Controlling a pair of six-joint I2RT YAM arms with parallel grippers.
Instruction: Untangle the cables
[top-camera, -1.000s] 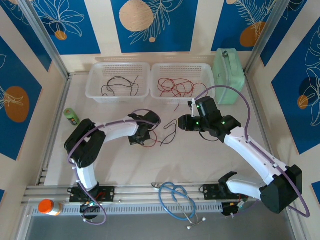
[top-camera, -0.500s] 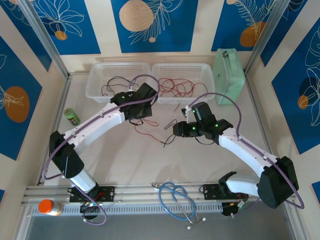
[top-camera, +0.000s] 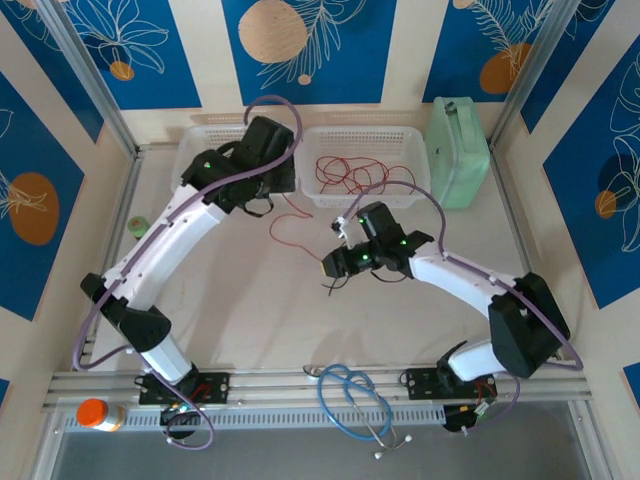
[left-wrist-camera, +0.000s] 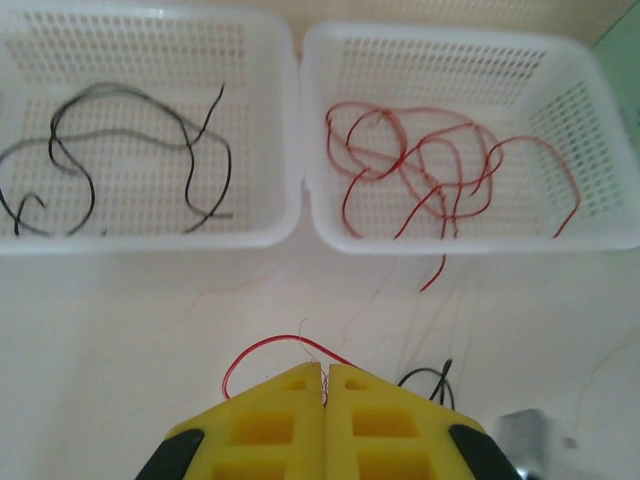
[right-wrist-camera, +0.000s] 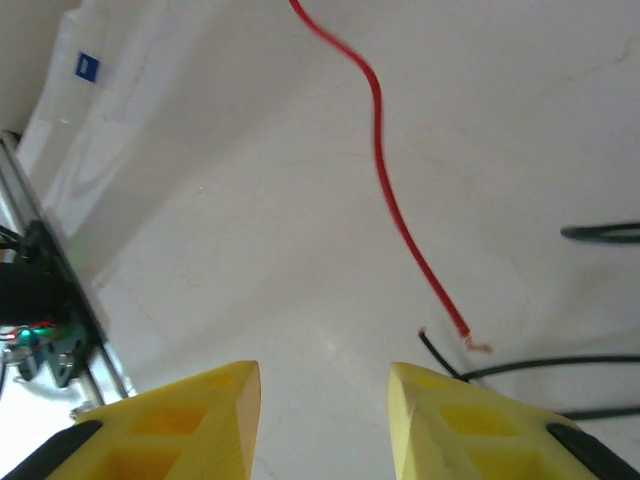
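My left gripper (top-camera: 265, 200) is raised in front of the two white baskets, and its yellow fingers (left-wrist-camera: 290, 400) are shut on a thin red cable (left-wrist-camera: 262, 345). That red cable (top-camera: 283, 232) hangs in a loop down to the table. My right gripper (top-camera: 328, 268) is low over the middle of the table and stands open (right-wrist-camera: 323, 375), nothing between its fingers. The red cable's bare end (right-wrist-camera: 462, 332) and a black cable (right-wrist-camera: 445, 368) lie just beside its right finger. Black cables (left-wrist-camera: 130, 150) lie in the left basket (left-wrist-camera: 150, 240) and red cables (left-wrist-camera: 430, 170) in the right basket (left-wrist-camera: 330, 130).
A pale green box (top-camera: 458, 150) stands right of the baskets. A blue stethoscope (top-camera: 355, 400) lies at the near edge between the arm bases. A small green bottle (top-camera: 138, 225) is at the left and an orange-capped bottle (top-camera: 92, 412) at the front left.
My left arm has swung up and away toward the baskets, pulling the red cable out of the tangle. My right gripper has moved left and its jaws have widened.
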